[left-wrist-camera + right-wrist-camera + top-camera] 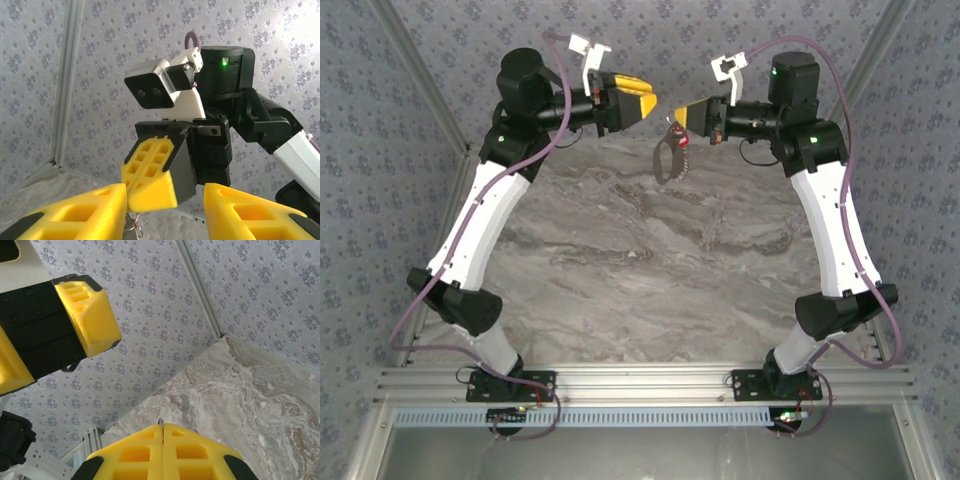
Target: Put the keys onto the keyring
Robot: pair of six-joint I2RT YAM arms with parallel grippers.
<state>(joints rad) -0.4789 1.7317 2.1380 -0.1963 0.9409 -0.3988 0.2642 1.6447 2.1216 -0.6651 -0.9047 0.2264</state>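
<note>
While the right hand (680,118) pinches the keyring (666,160) shut-fingered above the bench (620,260), dark strap with red parts (680,141) dangling from it, the left hand (650,100) waits open alongside; threading looks underway, needing a precise pinch next.

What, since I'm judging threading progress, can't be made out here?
Top external: whether a key sits on the keyring, too small to tell.
Right wrist: most of the keyring, hidden between the right gripper's shut fingers.
Left wrist: the hanging keyring, cut off by the bottom edge.
</note>
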